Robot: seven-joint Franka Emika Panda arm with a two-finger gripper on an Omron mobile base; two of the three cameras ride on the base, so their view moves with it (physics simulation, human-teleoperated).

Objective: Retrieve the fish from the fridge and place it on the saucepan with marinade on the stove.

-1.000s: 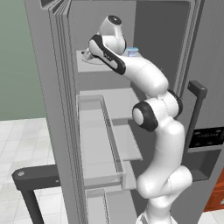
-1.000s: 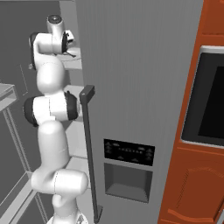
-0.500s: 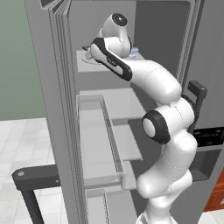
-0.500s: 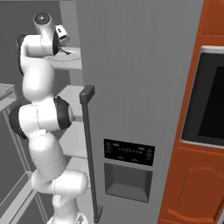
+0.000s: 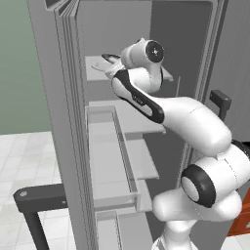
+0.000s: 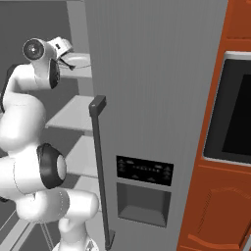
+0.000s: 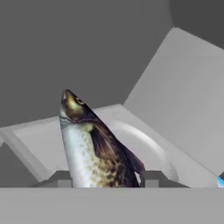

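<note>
Fish grabbed, claw narrowed onto it since a second ago.
Fish sat between both fingers above the top fridge shelf; arm had swung left, pan next.

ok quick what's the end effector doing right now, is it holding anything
End effector: closing around the fish, which sits between its fingertips; a firm grip cannot be told yet.

a green wall, white tiled floor and orange-brown cabinetry around a black wall oven.
</note>
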